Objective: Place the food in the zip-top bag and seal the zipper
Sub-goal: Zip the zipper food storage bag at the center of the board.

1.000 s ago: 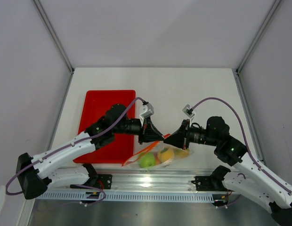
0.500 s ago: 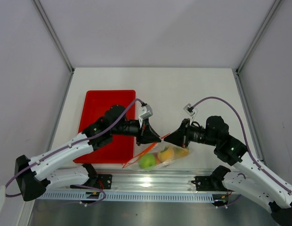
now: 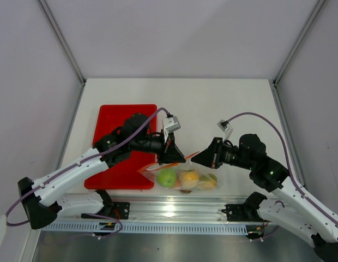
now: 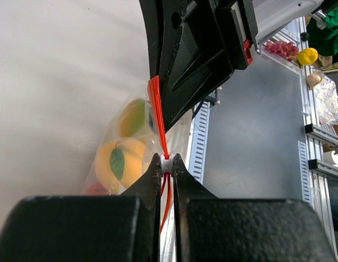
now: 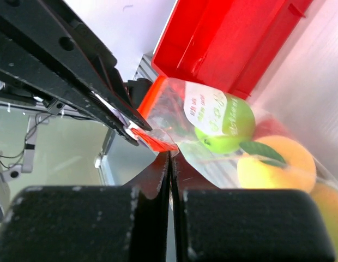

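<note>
At table [image 3: 212, 103] near edge, touching tray [image 3: 113, 117]; open room beyond. Clamped on zipper [image 4: 154, 95]: left gripper [image 4: 166, 161], right gripper [image 5: 170, 155]. Clear bag [image 5: 168, 103], fruit [image 3: 168, 177] inside.

Clear, glossy plastic film formed the bag [image 5: 174, 106] at lower centre, its zipper [image 4: 155, 101] an orange-red plastic strip. The apple [image 3: 167, 178] looked smooth and shiny. The tray [image 3: 112, 117], left, was glossy red plastic; the table [image 3: 212, 106] matt white; the bottom rail [image 3: 174, 209] brushed metal.
</note>
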